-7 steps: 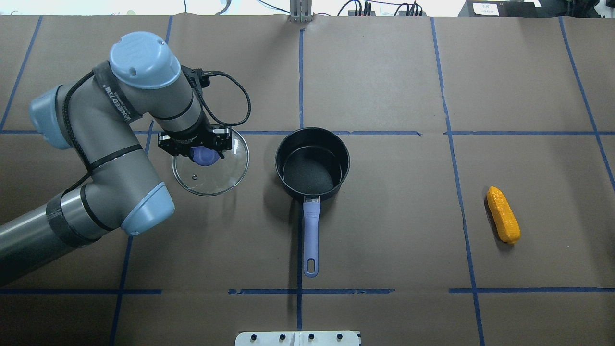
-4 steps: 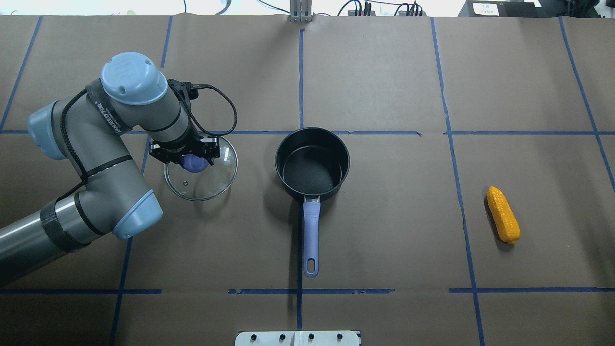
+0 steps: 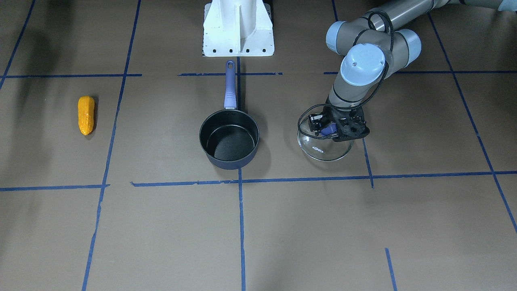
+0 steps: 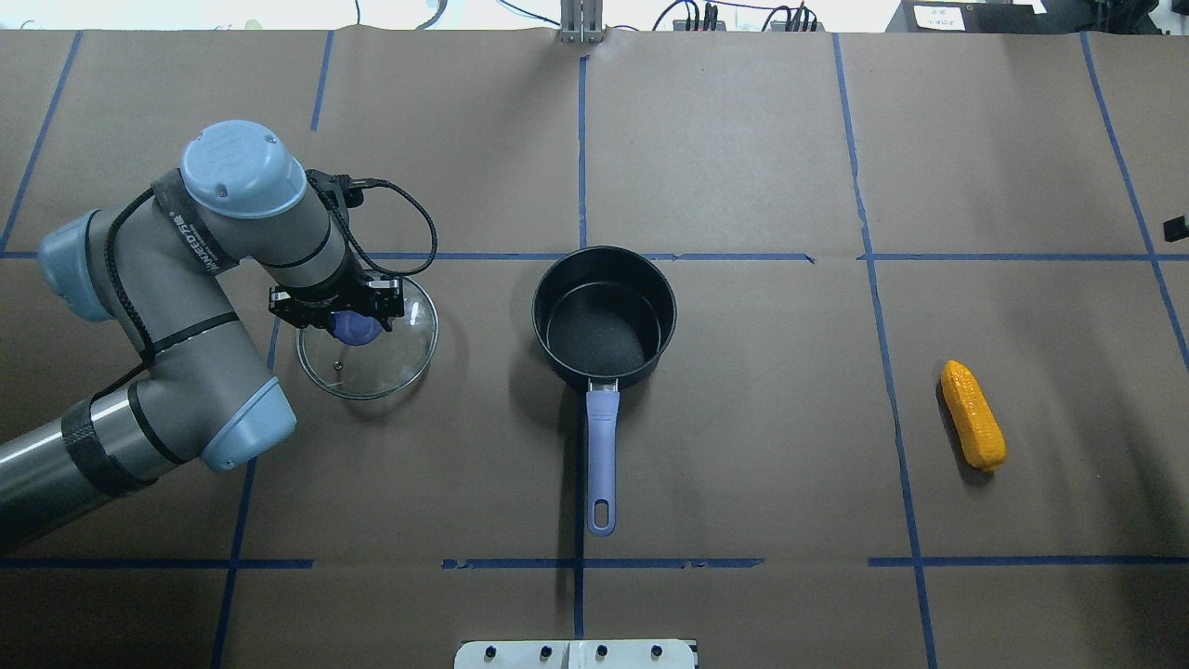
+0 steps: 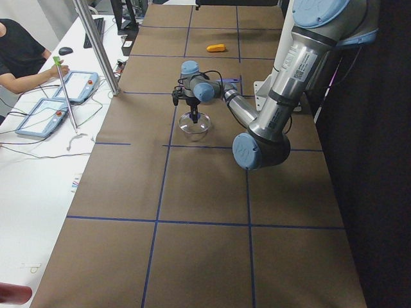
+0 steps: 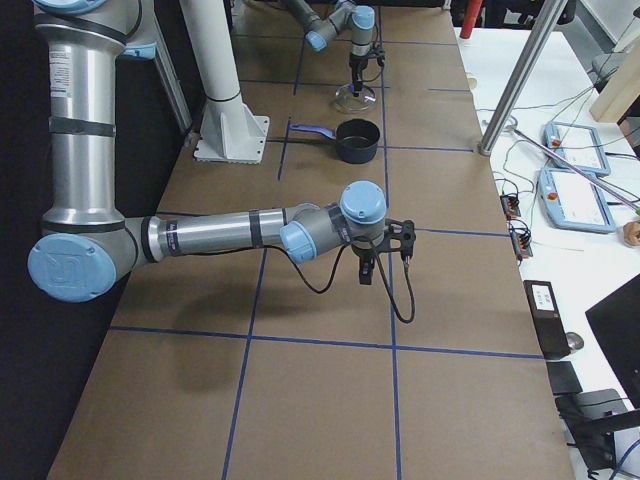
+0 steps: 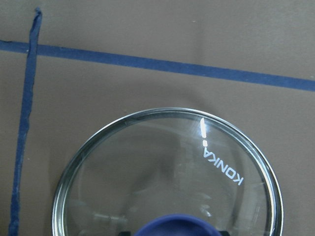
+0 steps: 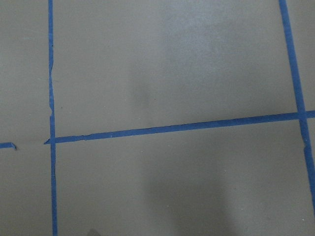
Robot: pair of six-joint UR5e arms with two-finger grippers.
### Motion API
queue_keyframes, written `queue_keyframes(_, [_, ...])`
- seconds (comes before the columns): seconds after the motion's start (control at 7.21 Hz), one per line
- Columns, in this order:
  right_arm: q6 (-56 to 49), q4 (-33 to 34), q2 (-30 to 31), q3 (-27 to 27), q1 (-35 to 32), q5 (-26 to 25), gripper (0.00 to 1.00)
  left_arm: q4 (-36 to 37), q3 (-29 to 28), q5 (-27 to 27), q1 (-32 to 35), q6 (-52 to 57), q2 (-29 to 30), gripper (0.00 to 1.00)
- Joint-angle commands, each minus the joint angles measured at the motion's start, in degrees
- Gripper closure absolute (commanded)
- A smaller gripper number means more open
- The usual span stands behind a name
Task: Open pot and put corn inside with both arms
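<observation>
1. Pot (image 4: 604,318) is uncovered and empty, mid-table, handle toward the robot base.
2. Left gripper (image 4: 344,321) pinches the knob (image 3: 328,129) of the lid (image 4: 372,364), on the pot's left. I can't tell if the lid touches the table (image 4: 743,139).
3. Corn (image 4: 973,415) lies untouched, well apart on the pot's right. My read: parking the lid, then fetching and dropping the corn, remain.
4. Right gripper (image 6: 370,265) shows only in a side view, but it's spread open.
</observation>
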State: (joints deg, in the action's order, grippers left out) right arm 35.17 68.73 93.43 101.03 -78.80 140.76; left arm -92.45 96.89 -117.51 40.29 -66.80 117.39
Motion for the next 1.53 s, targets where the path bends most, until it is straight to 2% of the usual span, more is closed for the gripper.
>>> queue_keyframes(0.0, [5.93,-1.32,-0.17,1.70,5.38,-3.80,0.00,-0.01,-0.04,-0.09,-0.03,0.00,-0.50,0.79])
queue_keyframes(0.28, [12.25,-1.32,-0.96,4.17,10.66,-7.85,0.00,-0.01,-0.39,0.00,-0.21,0.00,-0.59,0.62])
queue_keyframes(0.55, [17.20,-1.32,-3.33,4.79,14.10,-10.23,0.00,-0.01,-0.30,0.00,-0.56,0.09,-1.81,0.55])
queue_keyframes(0.69, [17.65,-1.32,-3.69,4.79,14.90,-10.76,0.00,-0.01,-0.30,0.00,-0.56,0.26,-1.82,0.32])
queue_keyframes(0.83, [17.91,-1.32,-4.04,4.79,15.86,-11.81,0.00,-0.01,-0.30,0.00,-0.56,1.40,-1.82,0.00])
queue_keyframes(1.25, [20.46,-1.41,-4.83,4.79,20.51,-16.72,0.00,0.87,1.27,-0.26,-0.56,1.41,-1.91,0.00])
queue_keyframes(1.39, [22.12,-1.50,-4.66,4.79,22.62,-17.79,0.00,0.96,1.98,-2.44,-0.39,1.41,-1.82,0.00])
